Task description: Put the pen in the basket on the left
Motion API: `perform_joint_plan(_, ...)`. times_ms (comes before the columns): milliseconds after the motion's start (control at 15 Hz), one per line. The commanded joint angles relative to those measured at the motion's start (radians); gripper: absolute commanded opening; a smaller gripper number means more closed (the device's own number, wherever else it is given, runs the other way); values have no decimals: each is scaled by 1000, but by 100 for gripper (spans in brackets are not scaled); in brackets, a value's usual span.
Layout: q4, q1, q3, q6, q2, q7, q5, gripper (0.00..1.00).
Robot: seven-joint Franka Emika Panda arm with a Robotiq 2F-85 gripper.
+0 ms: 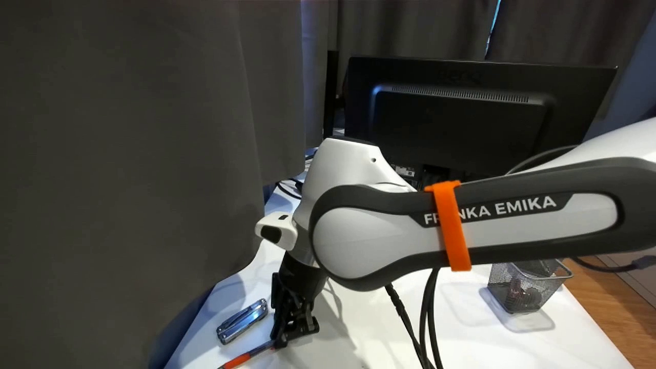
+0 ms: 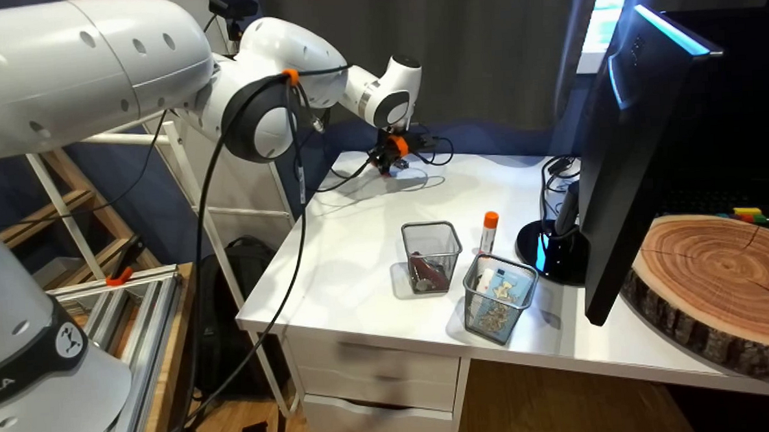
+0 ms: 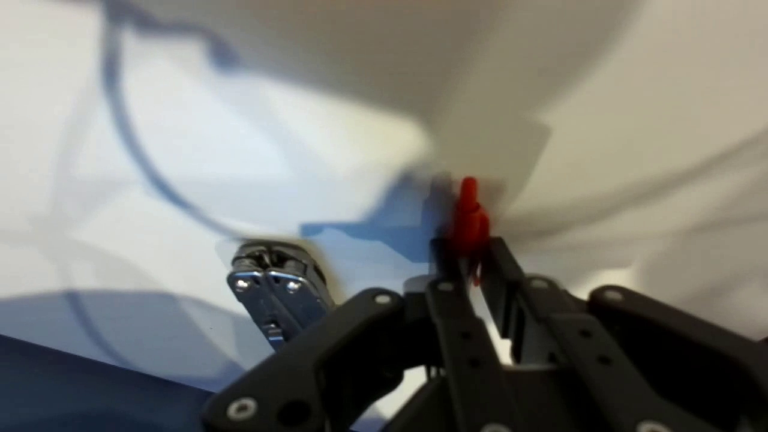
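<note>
Room: dark curtains (image 1: 128, 154) and navy wall (image 2: 485, 140) around a white desk (image 2: 353, 243), drawers (image 2: 378, 378) below, wood-toned floor (image 1: 610, 312). Desk top pale, smooth, crossed by cable shadows in wrist view.

Arm (image 1: 512, 225) in both exterior views, wrist end low over the desk. Monitor (image 1: 451, 115) shows its back in an exterior view. Wood slab (image 2: 718, 286) beside it appears in an exterior view only.

Gripper (image 3: 471, 255): jaws nearly together, pinching the pen (image 3: 471, 228).

Left basket (image 2: 450, 262), dark red contents, in both exterior views. Right basket (image 2: 472, 313), light-blue item inside, clear in only an exterior view; orange-capped glue stick upright just behind it.

Folded multitool (image 1: 242, 321) on the desk near the gripper; clear in an exterior view and wrist view.

Pen: red end pokes past the fingertips in wrist view; red-orange body runs out of frame in an exterior view. Well apart from left basket. Can't tell if it touches the desk. Where the gripper looks small and dark, the reddish spot below may be the pen.
</note>
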Motion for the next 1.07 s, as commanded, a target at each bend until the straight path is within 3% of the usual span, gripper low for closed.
perform_joint_plan(0, -92, -35, -37, -125, -102, 103, -8, 4)
perform_joint_plan(467, -183, -34, -165, -351, -289, 415, -41, 4)
perform_joint_plan(533, -83, -45, -128, -310, -190, 327, -16, 16)
perform_joint_plan(800, -131, -43, -153, -349, -261, 388, -25, 16)
perform_joint_plan(867, -135, -43, -153, -349, -261, 390, -25, 4)
perform_joint_plan(1000, -189, -46, -208, -431, -312, 416, -73, 4)
